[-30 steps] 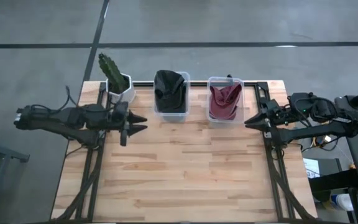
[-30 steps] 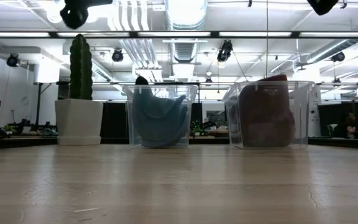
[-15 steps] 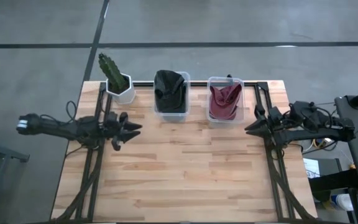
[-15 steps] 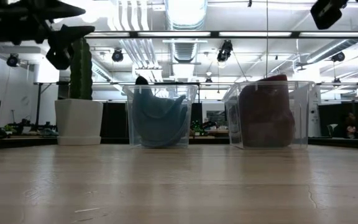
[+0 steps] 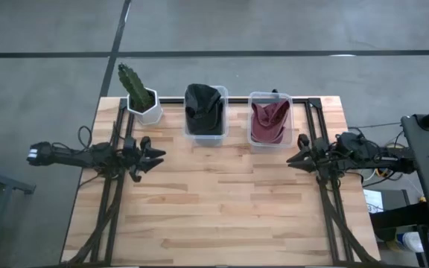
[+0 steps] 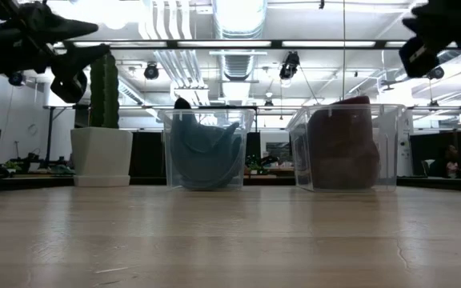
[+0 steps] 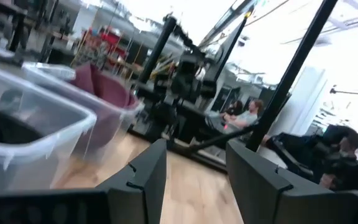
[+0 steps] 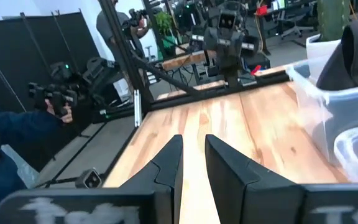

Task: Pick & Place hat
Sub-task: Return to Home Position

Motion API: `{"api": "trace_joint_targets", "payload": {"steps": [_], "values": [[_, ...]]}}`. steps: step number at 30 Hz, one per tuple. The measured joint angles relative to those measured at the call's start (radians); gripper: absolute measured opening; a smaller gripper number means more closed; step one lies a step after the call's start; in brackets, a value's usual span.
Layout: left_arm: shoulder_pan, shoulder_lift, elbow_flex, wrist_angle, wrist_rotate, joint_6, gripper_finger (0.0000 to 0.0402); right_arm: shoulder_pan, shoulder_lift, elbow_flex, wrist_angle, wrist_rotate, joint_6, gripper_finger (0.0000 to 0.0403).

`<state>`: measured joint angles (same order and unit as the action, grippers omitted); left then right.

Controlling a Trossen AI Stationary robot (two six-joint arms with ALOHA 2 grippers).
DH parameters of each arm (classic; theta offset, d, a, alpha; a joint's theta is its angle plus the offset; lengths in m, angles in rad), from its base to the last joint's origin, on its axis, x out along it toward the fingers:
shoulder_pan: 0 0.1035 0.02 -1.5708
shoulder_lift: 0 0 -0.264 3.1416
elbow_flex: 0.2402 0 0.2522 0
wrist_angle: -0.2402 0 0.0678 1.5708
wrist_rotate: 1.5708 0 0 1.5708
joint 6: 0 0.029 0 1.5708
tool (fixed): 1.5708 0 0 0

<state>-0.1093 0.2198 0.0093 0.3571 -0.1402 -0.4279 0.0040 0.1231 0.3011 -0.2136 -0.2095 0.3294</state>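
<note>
Upper centre of the plank-wood table (image 5: 222, 208): crumpled black cap (image 5: 203, 104) in the left clear plastic bin (image 5: 205, 140), folded red cap (image 5: 269, 123) in the right bin (image 5: 271, 144). Mid-left, left gripper (image 5: 157, 154), pointed fingers apart, empty. Mid-right, right gripper (image 5: 293, 158), narrowly parted, empty.
</note>
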Motion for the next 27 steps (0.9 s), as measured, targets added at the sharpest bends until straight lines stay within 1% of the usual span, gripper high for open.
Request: {"api": "trace_joint_targets", "payload": {"steps": [6, 12, 16, 21, 27], "values": [[0.000, 0.000, -0.001, -0.003, -0.026, 0.089, 0.0158, 0.000, -0.030, -0.147, 0.167, 0.000, -0.008, 0.0063], [0.000, 0.003, -0.001, -0.003, -0.042, 0.132, 0.0158, 0.000, -0.061, -0.282, 0.331, -0.001, -0.008, 0.0063], [0.000, 0.003, -0.001, -0.032, -0.043, 0.133, 0.0158, 0.000, -0.066, -0.292, 0.299, -0.001, -0.028, 0.0063], [0.000, 0.005, -0.001, -0.101, -0.045, 0.128, 0.0158, 0.000, -0.066, -0.292, 0.299, -0.005, -0.104, 0.0063], [0.000, 0.007, -0.002, -0.184, -0.045, 0.147, 0.0158, 0.000, -0.062, -0.292, 0.276, -0.003, -0.116, 0.0063]]}}
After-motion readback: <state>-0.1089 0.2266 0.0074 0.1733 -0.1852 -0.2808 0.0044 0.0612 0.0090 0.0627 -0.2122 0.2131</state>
